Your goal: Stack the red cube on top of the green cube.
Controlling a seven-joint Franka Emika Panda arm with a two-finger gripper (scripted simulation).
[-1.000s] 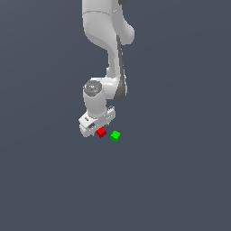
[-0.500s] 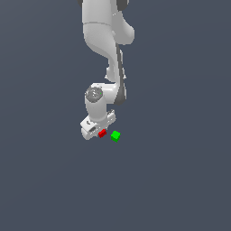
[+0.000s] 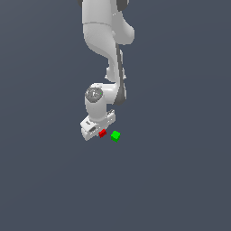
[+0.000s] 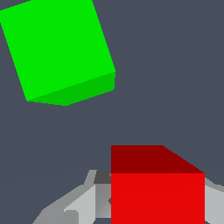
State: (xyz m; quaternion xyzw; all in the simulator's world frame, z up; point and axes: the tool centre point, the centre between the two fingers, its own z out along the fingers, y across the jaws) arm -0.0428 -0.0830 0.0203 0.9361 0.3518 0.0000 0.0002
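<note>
Grasp step: gripper [image 3: 100, 132] low over the red cube [image 3: 102, 133]; jaws flank it, grip not confirmable. Next: lift, carry over the green cube [image 3: 115, 136] just beside.

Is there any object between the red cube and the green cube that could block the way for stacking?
Nothing visible does. In the exterior view the red cube sits at the hand, and the green cube lies just to its right with only bare floor between them. The wrist view shows the same open gap and nothing resting on the green cube.
</note>
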